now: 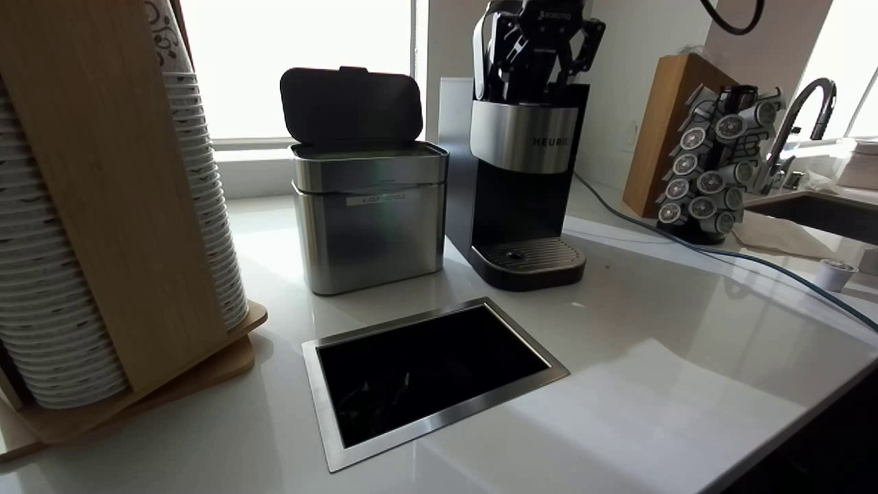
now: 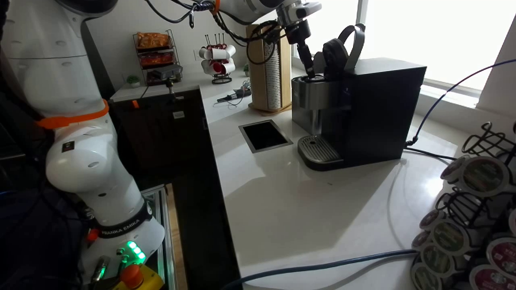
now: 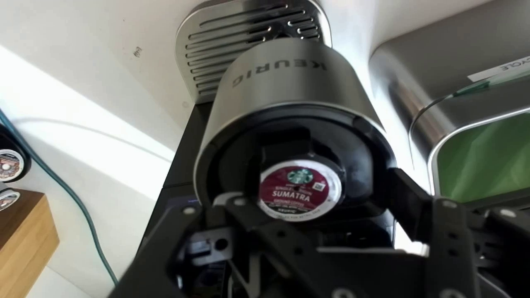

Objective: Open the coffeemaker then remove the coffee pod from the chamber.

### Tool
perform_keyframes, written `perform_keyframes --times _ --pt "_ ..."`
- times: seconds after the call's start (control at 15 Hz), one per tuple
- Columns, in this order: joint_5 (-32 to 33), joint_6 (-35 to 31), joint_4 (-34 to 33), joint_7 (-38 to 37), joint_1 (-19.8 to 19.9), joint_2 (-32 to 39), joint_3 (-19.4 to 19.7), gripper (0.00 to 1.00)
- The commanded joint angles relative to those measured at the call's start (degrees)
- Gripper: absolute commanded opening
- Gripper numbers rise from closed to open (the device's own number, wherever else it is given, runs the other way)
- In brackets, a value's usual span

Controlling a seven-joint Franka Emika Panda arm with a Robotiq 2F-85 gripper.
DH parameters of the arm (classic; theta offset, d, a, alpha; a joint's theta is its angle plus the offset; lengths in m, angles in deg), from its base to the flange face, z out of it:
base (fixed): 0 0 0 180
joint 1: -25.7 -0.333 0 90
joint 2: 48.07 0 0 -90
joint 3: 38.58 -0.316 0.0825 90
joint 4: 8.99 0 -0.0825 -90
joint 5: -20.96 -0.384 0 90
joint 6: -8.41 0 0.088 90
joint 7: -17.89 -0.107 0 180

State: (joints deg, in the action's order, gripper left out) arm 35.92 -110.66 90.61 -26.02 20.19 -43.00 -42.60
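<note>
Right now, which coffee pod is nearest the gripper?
The Sumatra pod, the only one seen in the open coffeemaker, right by the gripper; the other visible pods sit farther off, on the rack or the counter.

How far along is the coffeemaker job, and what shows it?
Done: the coffeemaker is open, handle up. In hand: the gripper is at its top, jaws apart, the pod showing between them; contact is unclear. Left: closing on the pod, which sits inside, then lifting it out.
</note>
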Motion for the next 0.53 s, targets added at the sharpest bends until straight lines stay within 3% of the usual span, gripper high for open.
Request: perform_keyframes --times 0.0,0.47 --pt "2.0 3.2 -1.4 -2.9 -0.7 0.9 0.5 0.75" --pt "3.9 4.2 -2.8 -6.0 -0.8 2.3 0.7 0.75"
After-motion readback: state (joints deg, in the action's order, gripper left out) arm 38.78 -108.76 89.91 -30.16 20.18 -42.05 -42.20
